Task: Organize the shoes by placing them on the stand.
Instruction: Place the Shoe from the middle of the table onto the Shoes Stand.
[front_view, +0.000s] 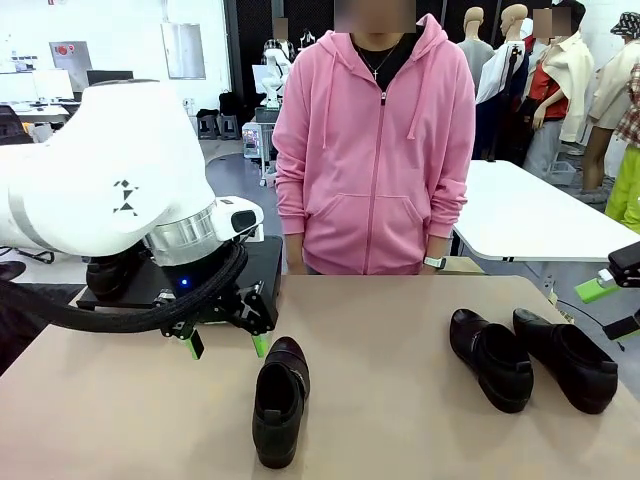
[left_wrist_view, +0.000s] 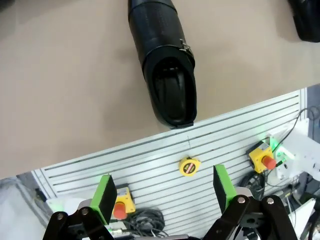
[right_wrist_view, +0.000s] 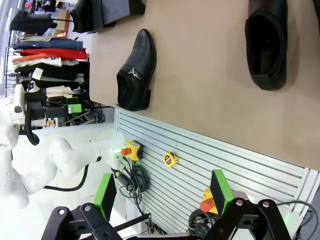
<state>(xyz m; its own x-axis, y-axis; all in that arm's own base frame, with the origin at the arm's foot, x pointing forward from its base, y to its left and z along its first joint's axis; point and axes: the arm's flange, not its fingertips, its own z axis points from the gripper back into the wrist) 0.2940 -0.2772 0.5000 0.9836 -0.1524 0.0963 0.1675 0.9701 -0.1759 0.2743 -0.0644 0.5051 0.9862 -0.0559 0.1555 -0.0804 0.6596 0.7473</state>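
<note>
Three shoes lie on the table (front_view: 400, 440): the centre shoe (front_view: 280, 400) runs near-far, toe far, and the right pair (front_view: 490, 360) slants far-left to near-right. The left gripper (front_view: 228, 345), just far-left of the centre shoe, and the right gripper (right_wrist_view: 162, 192) both gape wide, empty.

Shoes (front_view: 281, 400): black leather, smooth and glossy; one carries a small bright metal buckle (left_wrist_view: 186, 48) at its side. Surface (front_view: 400, 430): tan, matt, smooth. Stand (front_view: 268, 262): black, matt. Left arm (front_view: 110, 170): white shell, glossy, with a polished metal ring (front_view: 190, 235). Left tool (left_wrist_view: 162, 175): black body, matt green pads (left_wrist_view: 104, 197). Hoodie (front_view: 375, 150): soft pink cloth.
</note>
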